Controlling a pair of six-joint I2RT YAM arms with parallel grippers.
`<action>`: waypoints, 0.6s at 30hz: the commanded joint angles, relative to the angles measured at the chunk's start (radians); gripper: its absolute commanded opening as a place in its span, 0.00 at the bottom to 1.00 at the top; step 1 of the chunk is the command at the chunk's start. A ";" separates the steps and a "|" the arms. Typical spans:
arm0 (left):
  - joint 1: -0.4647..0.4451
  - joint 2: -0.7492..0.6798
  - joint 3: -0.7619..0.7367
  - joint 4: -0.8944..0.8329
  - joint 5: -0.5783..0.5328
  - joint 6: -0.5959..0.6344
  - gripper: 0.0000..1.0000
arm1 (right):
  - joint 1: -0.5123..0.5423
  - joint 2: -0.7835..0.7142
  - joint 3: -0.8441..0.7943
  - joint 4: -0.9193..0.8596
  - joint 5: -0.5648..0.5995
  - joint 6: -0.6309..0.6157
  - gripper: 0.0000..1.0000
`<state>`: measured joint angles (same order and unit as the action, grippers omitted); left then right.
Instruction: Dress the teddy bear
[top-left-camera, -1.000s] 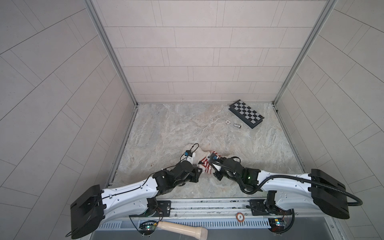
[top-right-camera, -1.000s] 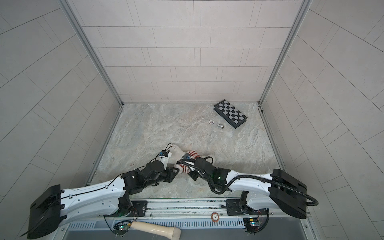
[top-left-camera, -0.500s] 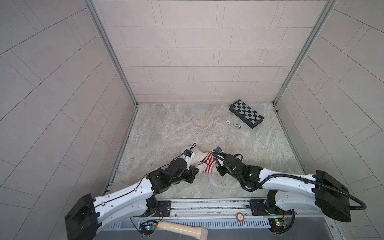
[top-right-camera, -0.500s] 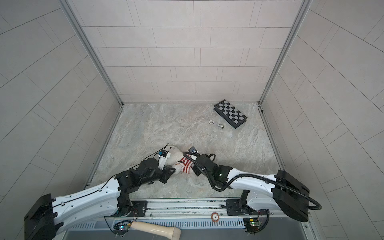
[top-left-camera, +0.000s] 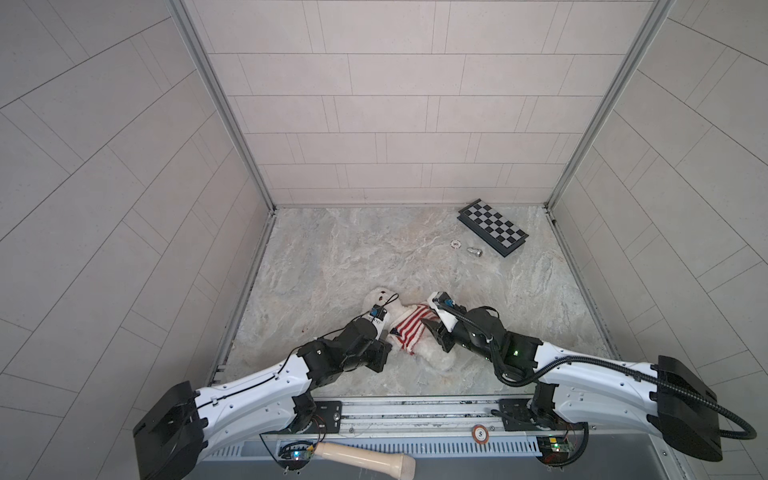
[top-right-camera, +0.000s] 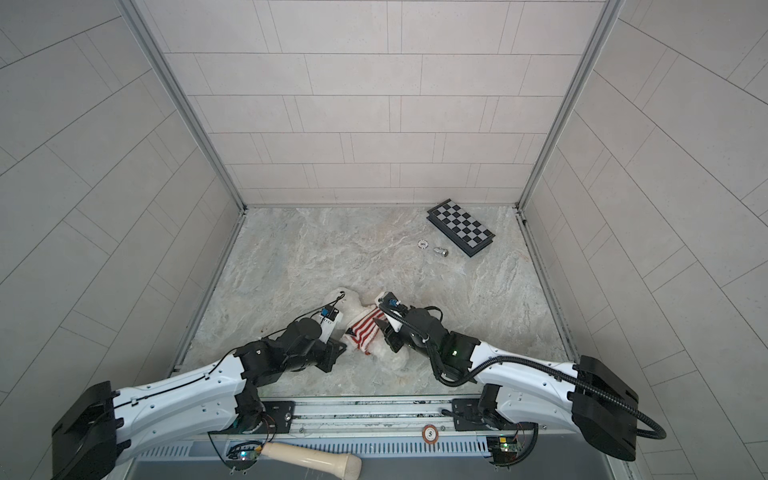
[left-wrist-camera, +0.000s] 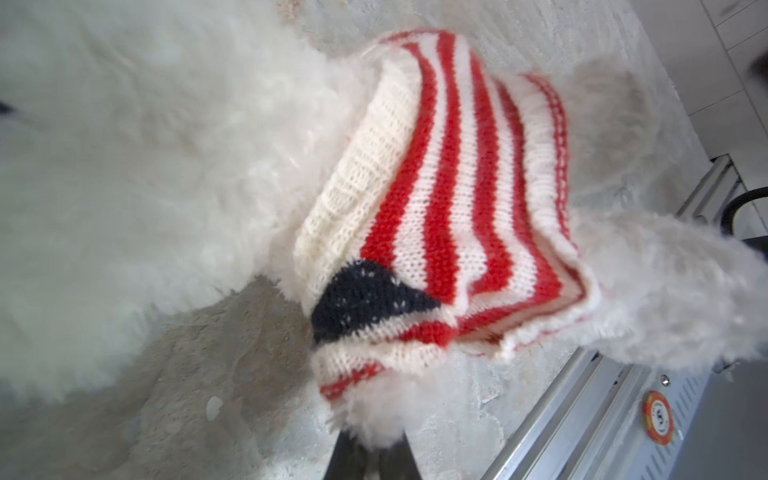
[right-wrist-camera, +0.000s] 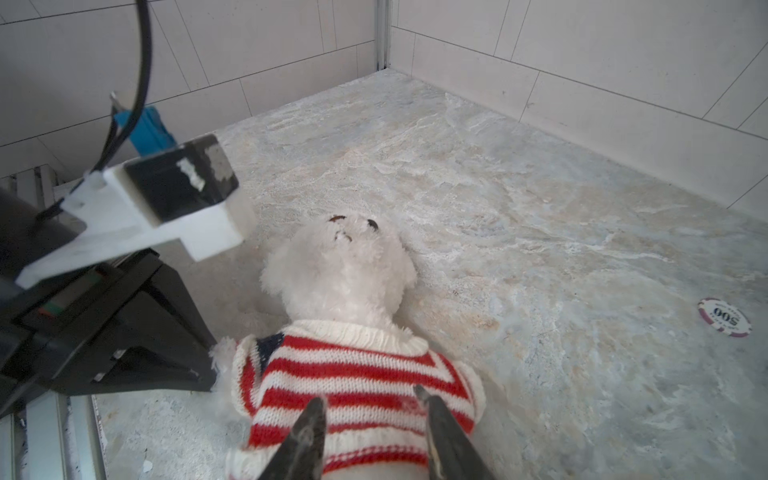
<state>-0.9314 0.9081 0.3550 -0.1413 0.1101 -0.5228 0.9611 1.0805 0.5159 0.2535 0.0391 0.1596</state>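
In both top views the left hand (top-left-camera: 388, 344) sits just left of centre, low in the frame, its jaws together at the bear's near sleeve. In the left wrist view a tuft of white fur stands at the fingertips (left-wrist-camera: 351, 463), so it looks to be pinching the paw. Just right of it the teddy bear (top-left-camera: 380, 296) lies on its back, low in the middle of the frame, with its head toward the upper left and its legs toward the lower right. The striped sweater (top-left-camera: 409, 328) is already over head and torso (a dark blue patch at one shoulder), but it sits bunched and the hem rides high. Right again, the right hand (right-wrist-camera: 374, 432) hovers over that lower edge with its jaws apart, a finger on either side of the stripes, gripping nothing.

My reading is that dressing is nearly done and the step in hand is settling the garment. The next move calls for the right hand to close on the hem alone, not the fur beneath, and draw it toward the legs while the left anchors the bear. Knit stretches and plush slides, so a slow pull seems wise.

The worktop (top-left-camera: 332, 257) is pale veined marble. At its upper right lie a poker chip (top-left-camera: 456, 244) and a folded chessboard (top-left-camera: 492, 226). Pale tiled walls (top-left-camera: 395, 104) close it on three sides.
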 joint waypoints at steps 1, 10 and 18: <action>0.005 -0.022 -0.010 -0.017 -0.036 0.002 0.00 | -0.022 0.085 0.096 -0.057 -0.050 -0.020 0.36; 0.045 -0.040 -0.033 0.032 -0.072 -0.008 0.00 | -0.009 0.248 0.079 0.026 -0.178 0.030 0.24; 0.132 -0.036 -0.069 0.035 -0.024 0.000 0.00 | -0.005 0.290 0.002 0.022 -0.145 0.039 0.19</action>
<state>-0.8265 0.8757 0.3149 -0.1051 0.0875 -0.5259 0.9512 1.3823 0.5327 0.2962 -0.1162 0.1890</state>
